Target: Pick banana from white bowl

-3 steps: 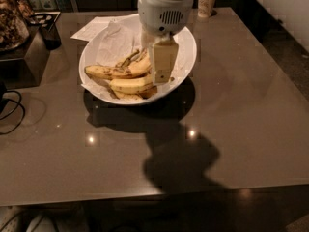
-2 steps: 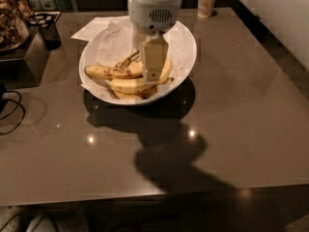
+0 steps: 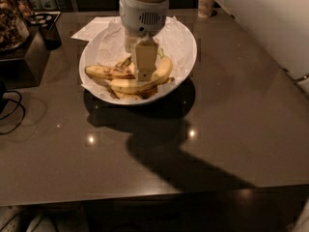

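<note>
Camera view — end effector down inside the white bowl.
It stands at the banana — gripper part open.

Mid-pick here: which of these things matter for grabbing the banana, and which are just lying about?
For the job:
gripper, down in the bowl over the banana
banana
white bowl

Lying about:
brown-speckled banana, in the same bowl
paper cup, at the table's far edge
black cable, far left
</note>
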